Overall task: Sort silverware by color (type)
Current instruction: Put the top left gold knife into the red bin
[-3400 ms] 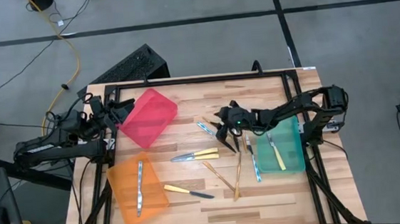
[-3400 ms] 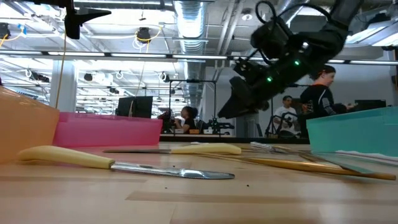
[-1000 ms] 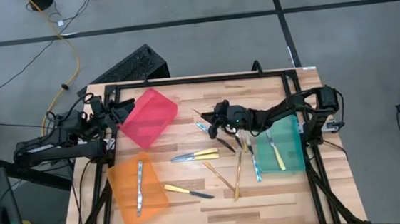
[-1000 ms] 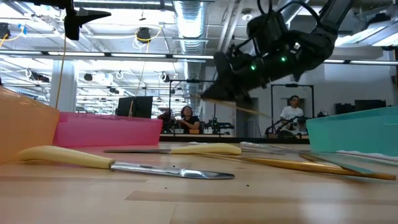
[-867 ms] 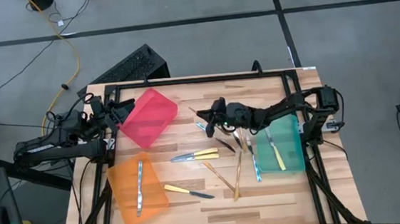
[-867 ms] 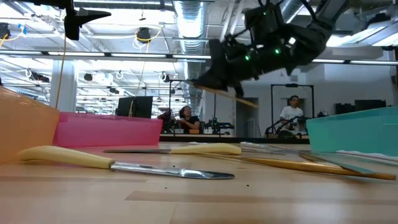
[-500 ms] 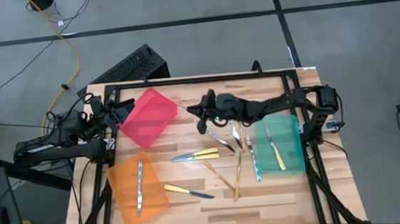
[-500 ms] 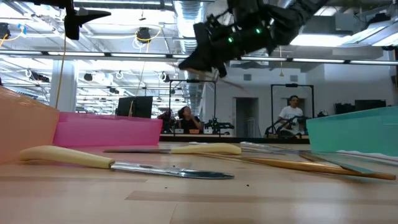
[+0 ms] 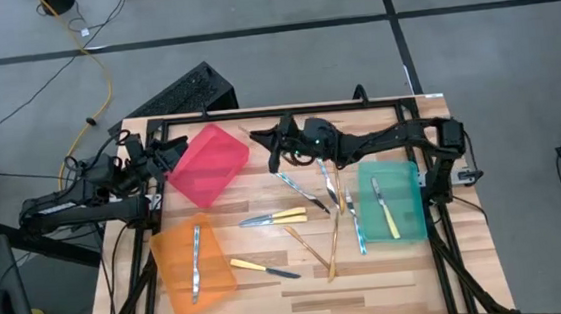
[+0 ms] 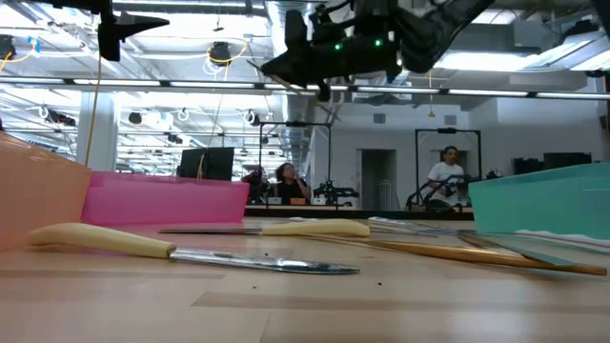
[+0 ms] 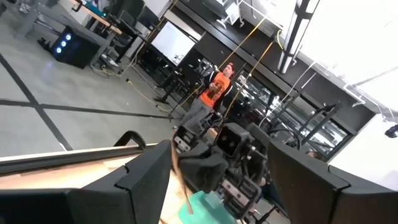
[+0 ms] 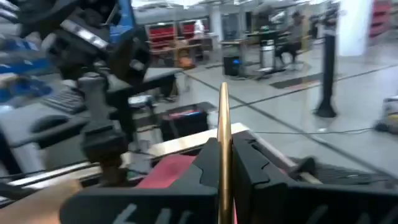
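Gold piece (image 12: 222,134): pinched edge-on in the right claw (image 9: 272,148), held in the air above the table's far middle.
Right claw: fingers pressed tight on the gold piece, just beside the red bin (image 9: 207,164).
Loose cutlery (image 9: 274,218): scattered mid-table, between the orange bin (image 9: 172,248) and the green bin (image 9: 409,205).
Left claw (image 9: 155,159): spread wide, holding nothing, at the table's left edge by the red bin.

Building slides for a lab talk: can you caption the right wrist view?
Right gripper shut on a gold utensil, carried toward the red bin.
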Action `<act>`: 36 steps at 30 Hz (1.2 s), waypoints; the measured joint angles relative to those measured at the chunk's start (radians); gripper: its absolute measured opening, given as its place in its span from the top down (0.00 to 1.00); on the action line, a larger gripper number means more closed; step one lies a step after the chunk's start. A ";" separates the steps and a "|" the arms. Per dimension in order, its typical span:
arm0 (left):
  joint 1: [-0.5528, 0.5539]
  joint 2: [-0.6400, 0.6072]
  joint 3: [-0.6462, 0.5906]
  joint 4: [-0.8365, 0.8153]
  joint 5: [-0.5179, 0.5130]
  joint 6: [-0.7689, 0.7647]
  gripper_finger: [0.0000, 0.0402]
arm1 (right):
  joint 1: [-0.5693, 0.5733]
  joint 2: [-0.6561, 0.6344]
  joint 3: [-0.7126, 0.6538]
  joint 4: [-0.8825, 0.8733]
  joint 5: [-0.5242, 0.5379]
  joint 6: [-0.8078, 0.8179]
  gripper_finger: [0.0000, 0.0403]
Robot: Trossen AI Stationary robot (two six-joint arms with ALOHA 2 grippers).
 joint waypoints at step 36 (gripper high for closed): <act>0.000 0.000 0.000 0.007 0.021 0.020 0.39 | -0.070 0.789 1.197 -0.756 -0.435 -0.006 0.94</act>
